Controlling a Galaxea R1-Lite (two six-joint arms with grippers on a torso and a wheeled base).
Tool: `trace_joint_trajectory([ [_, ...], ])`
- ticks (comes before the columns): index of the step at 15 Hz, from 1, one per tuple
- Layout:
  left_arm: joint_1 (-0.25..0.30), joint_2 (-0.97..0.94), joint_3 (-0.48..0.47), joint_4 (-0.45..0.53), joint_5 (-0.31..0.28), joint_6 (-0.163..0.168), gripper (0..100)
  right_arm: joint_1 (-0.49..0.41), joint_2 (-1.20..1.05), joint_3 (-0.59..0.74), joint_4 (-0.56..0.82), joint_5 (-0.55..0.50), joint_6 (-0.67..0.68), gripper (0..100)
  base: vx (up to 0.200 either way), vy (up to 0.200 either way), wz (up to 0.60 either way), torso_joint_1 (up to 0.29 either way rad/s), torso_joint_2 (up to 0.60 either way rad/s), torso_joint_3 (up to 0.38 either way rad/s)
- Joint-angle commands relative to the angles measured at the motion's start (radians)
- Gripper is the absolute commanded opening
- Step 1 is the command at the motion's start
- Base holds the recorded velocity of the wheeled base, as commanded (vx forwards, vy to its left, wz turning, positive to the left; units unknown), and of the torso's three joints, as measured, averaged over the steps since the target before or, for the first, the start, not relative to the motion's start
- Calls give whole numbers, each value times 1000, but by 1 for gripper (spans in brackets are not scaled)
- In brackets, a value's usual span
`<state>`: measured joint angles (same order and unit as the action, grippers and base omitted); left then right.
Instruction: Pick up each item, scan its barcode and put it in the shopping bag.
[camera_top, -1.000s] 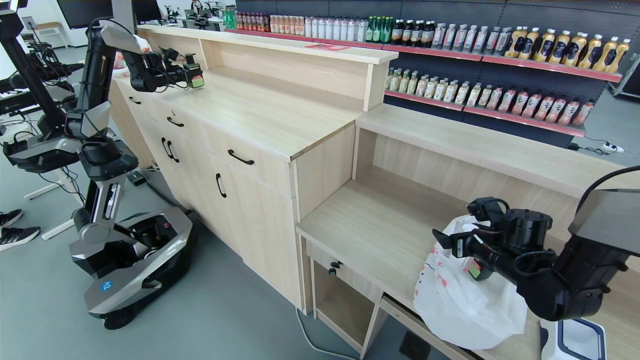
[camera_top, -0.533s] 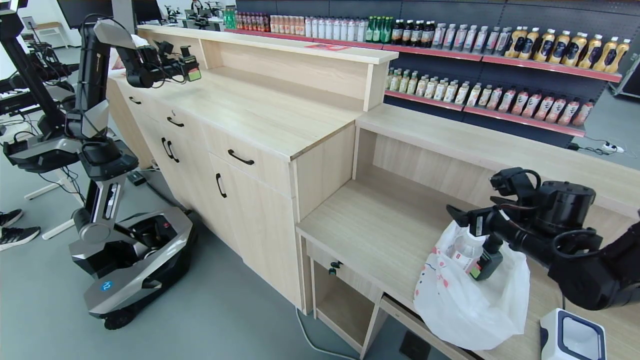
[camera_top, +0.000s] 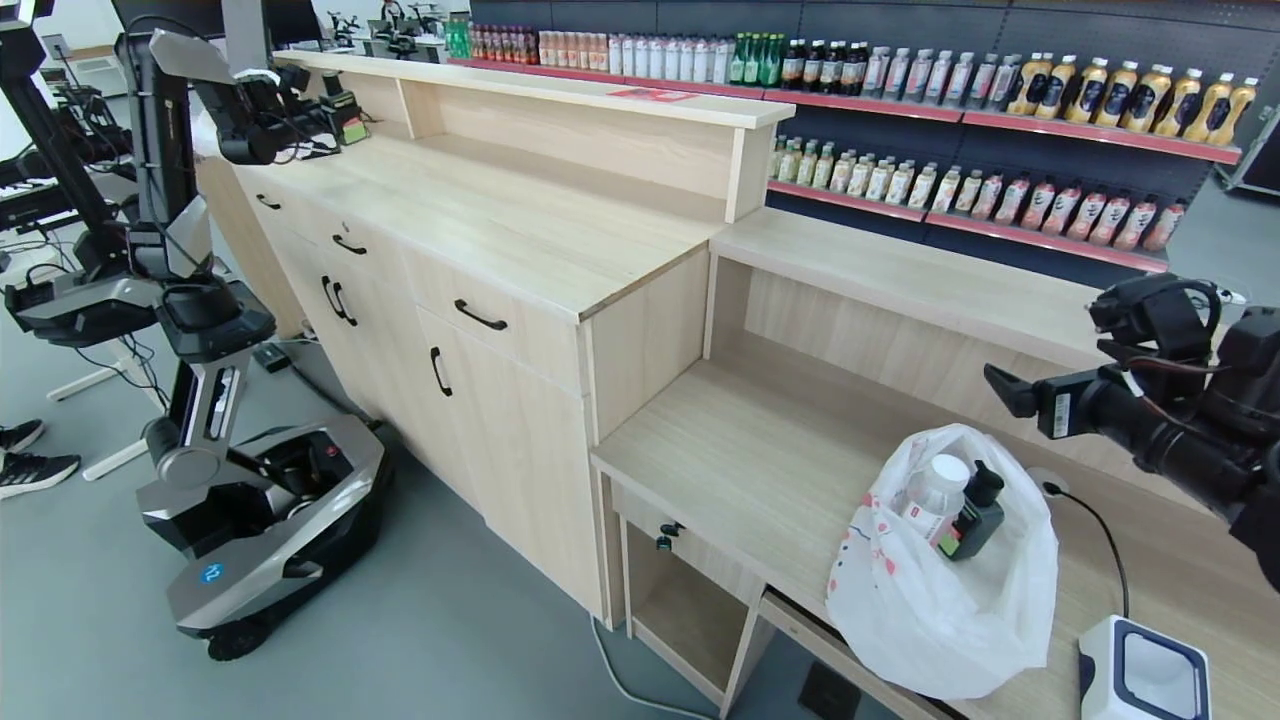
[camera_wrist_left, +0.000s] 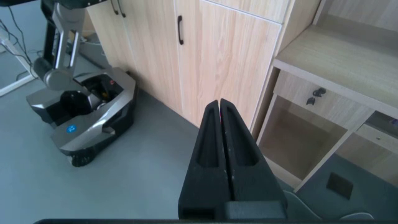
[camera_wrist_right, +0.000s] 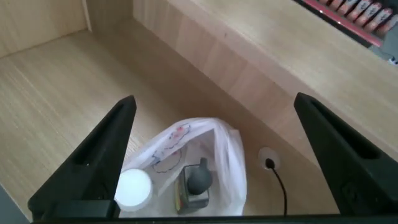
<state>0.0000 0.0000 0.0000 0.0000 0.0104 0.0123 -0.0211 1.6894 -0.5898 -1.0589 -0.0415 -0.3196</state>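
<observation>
A white shopping bag (camera_top: 930, 600) stands open on the low desk (camera_top: 760, 450). Inside it a white-capped bottle (camera_top: 935, 490) and a dark bottle with a black cap (camera_top: 975, 510) stand side by side. My right gripper (camera_top: 1015, 395) hangs open above and to the right of the bag, holding nothing. In the right wrist view its fingers (camera_wrist_right: 93, 168) spread wide over the bag (camera_wrist_right: 186, 143), the white cap (camera_wrist_right: 134, 188) and the dark bottle (camera_wrist_right: 198, 183). My left gripper (camera_wrist_left: 219, 106) is shut and empty, high over the grey floor in front of the cabinet doors.
A white barcode scanner (camera_top: 1145, 670) sits on the desk to the right of the bag, its cable (camera_top: 1100, 530) running to a hole behind the bag. A taller counter (camera_top: 520, 230) adjoins on the left. Another robot (camera_top: 200, 330) stands by it. Drink shelves (camera_top: 960, 90) line the back.
My right gripper has risen out of the bag and drawn back to the right, leaving the dark bottle inside. The other robot's arm swung further left.
</observation>
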Motion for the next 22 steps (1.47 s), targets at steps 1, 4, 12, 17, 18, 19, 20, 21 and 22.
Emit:
trace_joint_trajectory([
  [1, 0, 0, 0, 0, 0, 0, 0, -23, -57, 11, -12, 0, 2, 100, 0, 0, -600, 2, -2, 2],
  [4, 0, 0, 0, 0, 0, 0, 0, -51, -111, 36, -36, 5, 7, 100, 0, 0, -600, 4, -1, 2],
  [12, 0, 0, 0, 0, 0, 0, 0, -97, -326, 214, 11, -55, 53, 100, 0, 0, -600, 4, 4, 2],
  [17, 0, 0, 0, 0, 0, 0, 0, -99, -554, 416, 34, -29, 197, 100, 0, 0, 0, 0, 0, 0],
  [18, 0, 0, 0, 0, 0, 0, 0, -99, -599, 476, 34, -28, 205, 100, 0, 0, 0, 0, 0, 0],
  [19, 0, 0, 0, 0, 0, 0, 0, -96, -655, 536, 47, -26, 218, 100, 0, 0, 0, 0, 0, 0],
  [20, 0, 0, 0, 0, 0, 0, 0, -88, -718, 590, 74, -26, 234, 100, 0, 0, 0, 0, 0, 0],
  [21, 0, 0, 0, 0, 0, 0, 0, -69, -801, 590, 160, -24, 247, 100, 0, 0, 0, 0, 0, 0],
  [22, 0, 0, 0, 0, 0, 0, 0, -54, -882, 590, 275, -23, 266, 100, 0, 0, 0, 0, 0, 0],
])
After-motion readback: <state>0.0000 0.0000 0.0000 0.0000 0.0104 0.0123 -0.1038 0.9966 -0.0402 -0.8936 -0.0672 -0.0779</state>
